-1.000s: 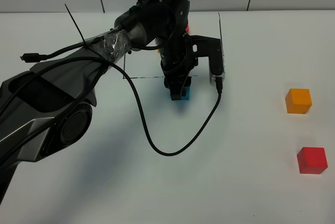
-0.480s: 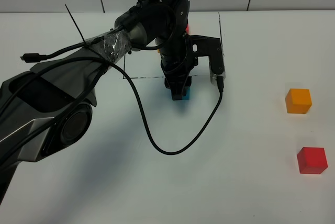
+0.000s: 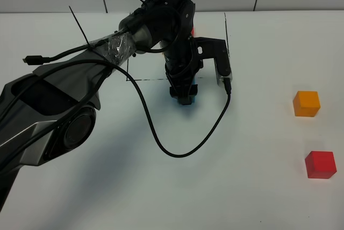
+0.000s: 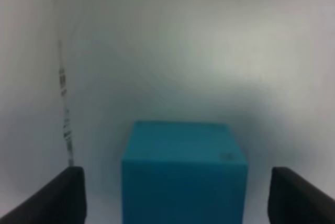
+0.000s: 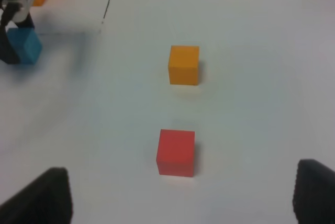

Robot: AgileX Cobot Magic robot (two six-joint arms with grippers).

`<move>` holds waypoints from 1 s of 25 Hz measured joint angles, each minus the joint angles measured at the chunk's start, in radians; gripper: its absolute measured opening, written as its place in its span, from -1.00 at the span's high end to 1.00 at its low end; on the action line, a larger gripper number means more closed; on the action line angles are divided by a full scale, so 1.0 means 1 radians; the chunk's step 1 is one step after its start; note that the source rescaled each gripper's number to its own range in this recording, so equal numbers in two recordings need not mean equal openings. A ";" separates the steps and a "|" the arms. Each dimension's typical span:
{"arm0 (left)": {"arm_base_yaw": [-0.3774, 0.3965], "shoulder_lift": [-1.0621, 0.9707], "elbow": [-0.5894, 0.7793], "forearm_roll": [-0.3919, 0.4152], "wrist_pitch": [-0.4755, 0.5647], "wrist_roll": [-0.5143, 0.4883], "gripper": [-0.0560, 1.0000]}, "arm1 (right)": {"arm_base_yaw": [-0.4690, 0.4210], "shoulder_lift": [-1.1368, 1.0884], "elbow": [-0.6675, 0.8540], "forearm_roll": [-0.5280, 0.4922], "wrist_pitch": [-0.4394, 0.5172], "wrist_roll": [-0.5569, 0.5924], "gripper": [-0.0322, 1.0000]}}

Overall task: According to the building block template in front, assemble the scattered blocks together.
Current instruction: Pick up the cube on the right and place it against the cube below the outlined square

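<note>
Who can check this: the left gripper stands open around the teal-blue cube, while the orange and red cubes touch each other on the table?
One slip: the orange cube and the red cube lie apart, with bare table between them, as the right wrist view shows. The left gripper does stand open around the teal-blue cube.

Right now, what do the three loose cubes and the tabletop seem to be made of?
Teal-blue cube: probably painted wood or solid plastic; flat, matte faces, crisp edges, no glare. Orange cube and red cube: same look, uniform colour, matte. Tabletop: smooth white laminate or similar, with a faint soft sheen; exact material can't be told.
</note>
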 joint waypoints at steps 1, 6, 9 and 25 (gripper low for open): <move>0.000 -0.010 0.000 0.013 0.001 -0.019 -0.51 | 0.000 0.000 0.000 0.000 0.000 0.000 -0.47; 0.003 -0.076 0.000 0.085 0.002 -0.130 -0.96 | 0.000 0.000 0.000 0.000 0.000 0.000 -0.47; 0.019 -0.122 0.000 0.095 0.002 -0.167 -0.99 | 0.000 0.000 0.000 0.000 0.000 0.000 -0.47; 0.459 -0.475 0.378 -0.098 -0.098 -0.402 -1.00 | 0.000 0.000 0.000 0.000 0.000 0.000 -0.47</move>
